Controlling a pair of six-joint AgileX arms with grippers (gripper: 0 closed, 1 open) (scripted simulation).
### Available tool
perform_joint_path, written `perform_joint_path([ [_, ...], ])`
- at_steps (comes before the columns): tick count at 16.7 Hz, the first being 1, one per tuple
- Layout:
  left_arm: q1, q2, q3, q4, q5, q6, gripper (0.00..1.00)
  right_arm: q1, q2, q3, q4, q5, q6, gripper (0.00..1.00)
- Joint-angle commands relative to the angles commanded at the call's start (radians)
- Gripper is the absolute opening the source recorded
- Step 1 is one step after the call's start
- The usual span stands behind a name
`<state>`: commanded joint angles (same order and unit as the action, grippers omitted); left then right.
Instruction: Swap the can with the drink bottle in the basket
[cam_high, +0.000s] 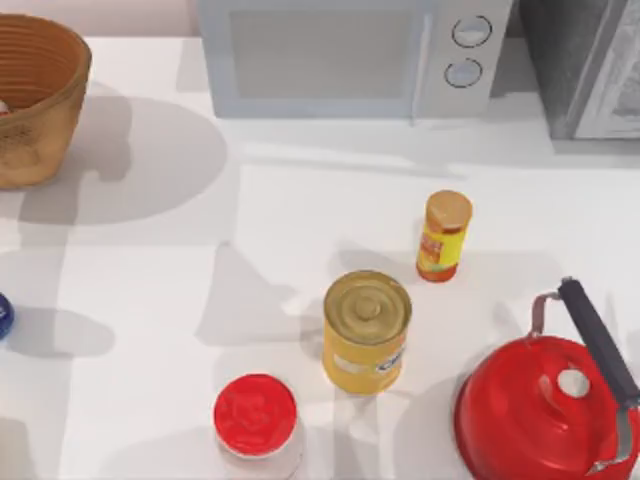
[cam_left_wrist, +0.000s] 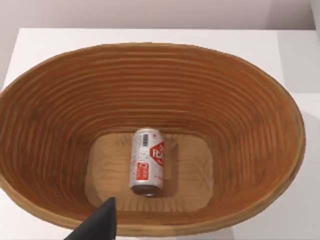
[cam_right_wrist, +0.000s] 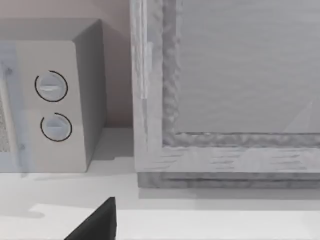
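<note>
At the counter's (cam_high: 150, 300) ten o'clock corner in the top view stands the basket (cam_high: 35, 95), cut by the left edge, with a speck of white just showing inside it at its nine o'clock rim. The left wrist view looks straight down into the basket (cam_left_wrist: 240, 100): the bottle (cam_left_wrist: 147, 161) lies on its side on the flat woven floor, red label up, apart from the ribbed walls. One dark finger (cam_left_wrist: 100, 222) of the left tool pokes in over the near rim, above the basket and not touching the bottle; whether that tool is wide or narrow I cannot tell. A small blue thing (cam_high: 4, 315) sits at the nine o'clock edge. Toward six o'clock stands a red-lidded jar (cam_high: 257, 418), and just at its two o'clock the can (cam_high: 366, 332) stands upright, near centre. At the can's one o'clock is an orange-capped bottle (cam_high: 443, 236). A microwave (cam_high: 350, 55) sits at twelve o'clock, a red kettle (cam_high: 545, 415) at five o'clock. The right wrist view faces the microwave's dials (cam_right_wrist: 52, 107) and a grey cabinet (cam_right_wrist: 225, 90), with one dark finger (cam_right_wrist: 97, 222) of the right tool above the counter; its spread I cannot tell.
</note>
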<state>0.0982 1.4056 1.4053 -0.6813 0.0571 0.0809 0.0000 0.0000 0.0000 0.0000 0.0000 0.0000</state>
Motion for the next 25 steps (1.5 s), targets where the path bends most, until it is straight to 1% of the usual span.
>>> perform_joint_path([
  [6,0.041,0.563,0.553,-0.285,0.022,0.057,1.00,0.000,0.000,0.000,0.000,0.000,0.000,1.00],
  [9,0.058,0.801,0.763,-0.415,0.030,0.083,1.00,0.000,0.000,0.000,0.000,0.000,0.000,1.00],
  [12,0.071,0.986,0.914,-0.519,0.036,0.103,1.00,0.000,0.000,0.000,0.000,0.000,0.000,1.00],
  [16,0.080,1.111,1.009,-0.593,0.040,0.118,1.00,0.000,0.000,0.000,0.000,0.000,0.000,1.00],
  [22,0.074,1.119,1.009,-0.591,0.040,0.117,1.00,0.000,0.000,0.000,0.000,0.000,0.000,1.00],
  [25,0.075,1.137,0.975,-0.537,0.039,0.113,1.00,0.000,0.000,0.000,0.000,0.000,0.000,1.00],
])
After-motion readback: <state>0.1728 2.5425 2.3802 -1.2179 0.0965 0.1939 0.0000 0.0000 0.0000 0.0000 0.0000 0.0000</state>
